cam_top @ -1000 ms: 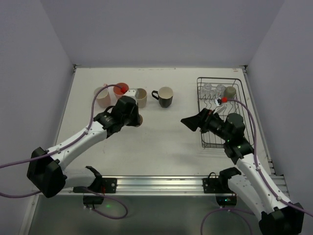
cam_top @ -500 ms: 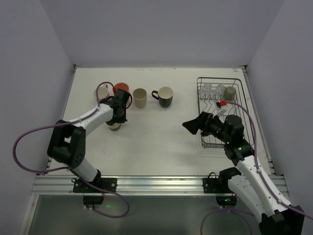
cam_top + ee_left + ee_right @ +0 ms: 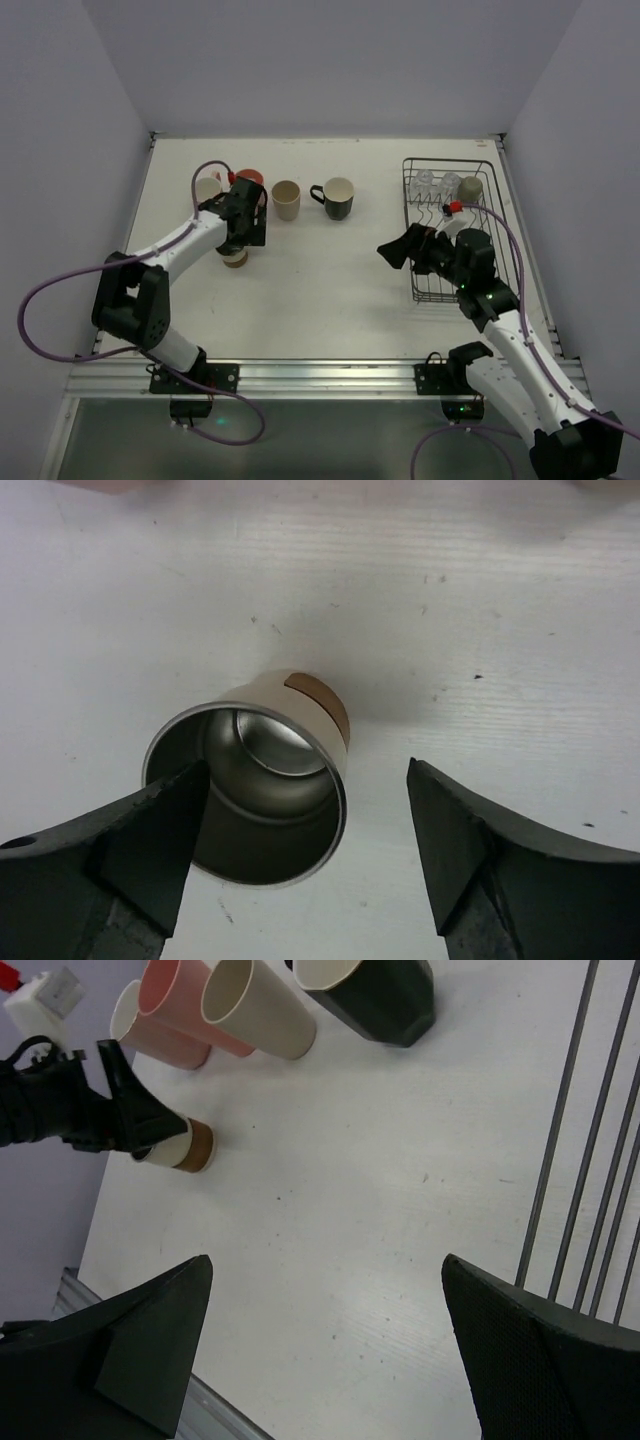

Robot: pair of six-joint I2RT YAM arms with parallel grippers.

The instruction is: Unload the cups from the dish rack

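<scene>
Dish rack [image 3: 432, 284] holds clear glasses [image 3: 435, 183] and an olive-grey mug [image 3: 470, 187]

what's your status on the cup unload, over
Left gripper open, fingers straddling small banded cup upright on table. Right gripper open, empty, beside dish rack. Clear glasses, olive-grey mug in rack. No blockage seen.

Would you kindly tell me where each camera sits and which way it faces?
Top external: high behind the robot, looking down on the table, dish rack and both arms.
Left wrist: above the small cup, looking straight down; open left claw either side.
Right wrist: by the rack, looking leftward over the table at the standing cups; open right claw below.
Shared: both wrist views show the small cup.
</scene>
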